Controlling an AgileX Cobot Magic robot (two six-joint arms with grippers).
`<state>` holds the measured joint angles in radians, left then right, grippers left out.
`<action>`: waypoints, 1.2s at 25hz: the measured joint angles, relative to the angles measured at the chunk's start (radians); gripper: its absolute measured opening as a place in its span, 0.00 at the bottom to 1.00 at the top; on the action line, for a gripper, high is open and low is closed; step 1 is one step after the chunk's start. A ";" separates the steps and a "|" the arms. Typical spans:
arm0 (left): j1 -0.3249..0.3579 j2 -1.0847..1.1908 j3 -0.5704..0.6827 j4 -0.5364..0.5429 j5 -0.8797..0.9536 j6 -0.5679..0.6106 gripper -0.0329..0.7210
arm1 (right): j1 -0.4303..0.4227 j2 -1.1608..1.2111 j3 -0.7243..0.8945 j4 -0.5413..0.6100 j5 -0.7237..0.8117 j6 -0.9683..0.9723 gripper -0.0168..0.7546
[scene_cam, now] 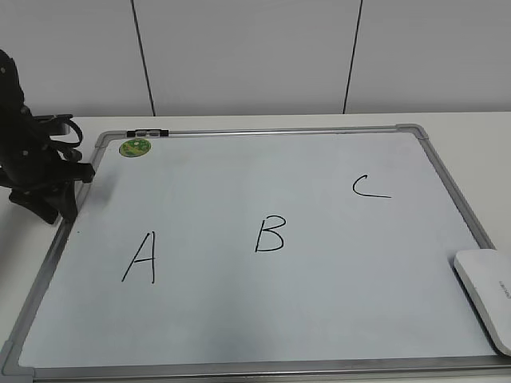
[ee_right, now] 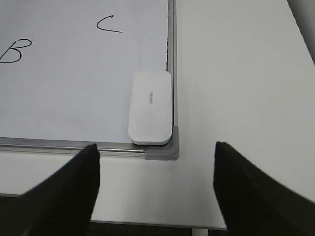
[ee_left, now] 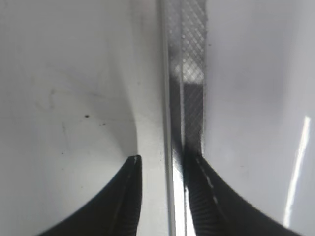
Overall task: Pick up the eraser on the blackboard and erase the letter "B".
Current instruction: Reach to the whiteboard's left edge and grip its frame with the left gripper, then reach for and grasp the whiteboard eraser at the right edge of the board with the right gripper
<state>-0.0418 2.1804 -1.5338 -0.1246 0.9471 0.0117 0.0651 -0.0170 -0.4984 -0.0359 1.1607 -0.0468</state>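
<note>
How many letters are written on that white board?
3: the letter A at the near left, the letter "B" in the middle, and the letter C farther back on the right. None looks hidden.

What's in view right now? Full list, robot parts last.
board: 1, white with grey frame, flat on the table, fills most of the exterior view
A: 1, black, board's left part
B: 1, black, board's middle
C: 1, black, board's right part
eraser: 1, white, on the board at the corner by its right edge
magnet: 1, green, round, board's far left corner
marker: 1, black and silver, on the far frame by the magnet
table: 1, white, under the board
left gripper: 1, black, at the board's left frame
right gripper: 1, black, open, above the eraser's corner
</note>
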 joint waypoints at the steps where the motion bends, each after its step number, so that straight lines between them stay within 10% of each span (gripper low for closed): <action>1: 0.000 0.000 0.000 -0.002 0.000 0.000 0.36 | 0.000 0.000 0.000 0.000 0.000 0.000 0.71; 11: 0.000 0.000 0.000 -0.014 0.010 0.000 0.11 | 0.000 0.000 0.000 0.000 0.000 0.000 0.71; 30: 0.000 0.000 -0.001 -0.025 0.012 0.000 0.10 | 0.000 0.015 0.000 -0.013 -0.002 0.000 0.71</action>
<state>-0.0418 2.1804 -1.5345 -0.1497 0.9595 0.0117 0.0651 -0.0018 -0.4984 -0.0485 1.1588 -0.0468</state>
